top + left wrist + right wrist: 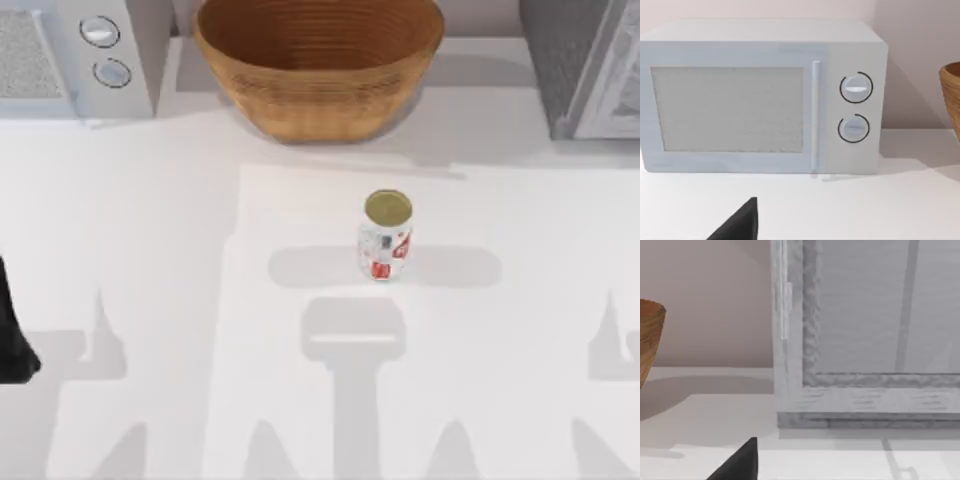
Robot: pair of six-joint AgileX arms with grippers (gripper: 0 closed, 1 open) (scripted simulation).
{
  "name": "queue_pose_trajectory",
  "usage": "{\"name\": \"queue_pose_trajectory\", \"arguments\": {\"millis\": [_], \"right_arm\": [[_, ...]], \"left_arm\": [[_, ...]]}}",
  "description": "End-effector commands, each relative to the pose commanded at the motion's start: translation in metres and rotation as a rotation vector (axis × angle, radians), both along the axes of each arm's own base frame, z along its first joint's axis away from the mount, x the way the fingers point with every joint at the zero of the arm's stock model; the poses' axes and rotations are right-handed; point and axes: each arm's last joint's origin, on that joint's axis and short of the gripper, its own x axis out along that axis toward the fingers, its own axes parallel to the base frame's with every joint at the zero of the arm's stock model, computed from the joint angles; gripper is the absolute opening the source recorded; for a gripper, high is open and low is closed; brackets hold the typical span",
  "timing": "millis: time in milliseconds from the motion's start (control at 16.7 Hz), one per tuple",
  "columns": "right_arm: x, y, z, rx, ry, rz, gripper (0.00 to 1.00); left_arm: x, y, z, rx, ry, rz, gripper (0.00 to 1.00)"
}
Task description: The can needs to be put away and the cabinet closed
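Observation:
The can (385, 235) stands upright near the middle of the table, white with red marks and a dull gold top. The cabinet (585, 65) is at the back right corner, a grey box with a lighter front panel; the right wrist view faces its framed front (865, 390) from close by. My left arm (14, 335) is a dark shape at the table's left edge, far from the can. A dark tip of my left gripper (740, 225) pokes into the left wrist view, and a dark tip of my right gripper (740, 465) into the right wrist view. Neither touches anything.
A large wicker bowl (318, 60) sits at the back centre, behind the can. A white microwave (75, 55) with two round dials occupies the back left, and the left wrist view looks straight at the microwave (760, 95). Open white tabletop surrounds the can.

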Motion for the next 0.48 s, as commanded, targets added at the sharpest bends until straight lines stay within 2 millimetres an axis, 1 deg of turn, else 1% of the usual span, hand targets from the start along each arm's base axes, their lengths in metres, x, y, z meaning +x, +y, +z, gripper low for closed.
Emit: {"name": "queue_pose_trajectory", "arguments": {"millis": [120, 180, 360, 480], "right_arm": [[0.0, 0.0, 0.0, 0.0, 0.0, 0.0, 1.0], [0.0, 0.0, 0.003, 0.0, -0.013, 0.0, 1.0], [0.0, 0.002, 0.023, -0.001, -0.086, -0.004, 1.0], [0.003, 0.005, 0.038, 0.003, -0.119, -0.008, 1.0]], "left_arm": [[0.0, 0.0, 0.0, 0.0, 0.0, 0.0, 1.0], [0.0, 0.0, 0.0, 0.0, 0.0, 0.0, 1.0], [0.0, 0.0, 0.0, 0.0, 0.0, 0.0, 1.0], [0.0, 0.0, 0.0, 0.0, 0.0, 0.0, 1.0]]}}
